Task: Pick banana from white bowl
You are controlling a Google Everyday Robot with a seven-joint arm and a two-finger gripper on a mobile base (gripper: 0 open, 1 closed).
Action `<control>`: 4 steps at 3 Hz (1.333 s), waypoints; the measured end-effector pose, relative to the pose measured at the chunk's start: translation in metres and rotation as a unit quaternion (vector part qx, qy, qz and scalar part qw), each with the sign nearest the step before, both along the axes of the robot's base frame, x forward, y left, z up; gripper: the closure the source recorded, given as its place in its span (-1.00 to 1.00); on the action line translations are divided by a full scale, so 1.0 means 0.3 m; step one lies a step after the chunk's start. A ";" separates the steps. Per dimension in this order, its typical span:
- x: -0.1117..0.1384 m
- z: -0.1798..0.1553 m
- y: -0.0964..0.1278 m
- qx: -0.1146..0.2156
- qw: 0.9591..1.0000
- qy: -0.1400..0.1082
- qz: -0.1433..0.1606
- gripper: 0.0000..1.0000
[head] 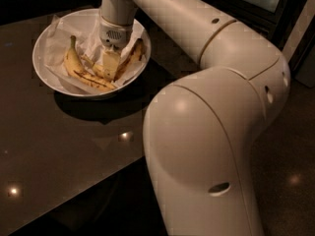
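Observation:
The white bowl (45,70), lined with crumpled white paper, stands on the dark table at the upper left. The banana (135,56), dull yellow with heavy brown mottling, lies along the bowl's right side. A brighter yellow banana (78,72) with a long stem curves along the left side. My gripper (110,67) reaches straight down into the bowl's middle, between the two bananas, with its tip low among the fruit and right beside the mottled banana. Contact with it is hidden.
The dark glossy table (59,151) runs to a front edge at lower centre. My arm's large cream elbow and forearm (206,132) fill the right half of the view, above the table edge and the floor. Dark windows stand behind.

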State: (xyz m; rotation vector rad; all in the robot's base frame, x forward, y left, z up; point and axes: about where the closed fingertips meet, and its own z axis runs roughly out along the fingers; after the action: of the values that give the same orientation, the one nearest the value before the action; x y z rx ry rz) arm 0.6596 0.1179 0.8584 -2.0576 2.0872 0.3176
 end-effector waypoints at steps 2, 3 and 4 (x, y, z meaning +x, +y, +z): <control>0.009 -0.021 0.010 -0.001 1.000 0.009 0.000 0.86; 0.009 -0.021 0.010 -0.001 1.000 0.009 0.000 1.00; 0.009 -0.021 0.010 -0.001 1.000 0.009 0.000 1.00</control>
State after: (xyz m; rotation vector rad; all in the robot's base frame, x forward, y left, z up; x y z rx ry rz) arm 0.6622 0.1209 0.8520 -2.0640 2.0989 0.3344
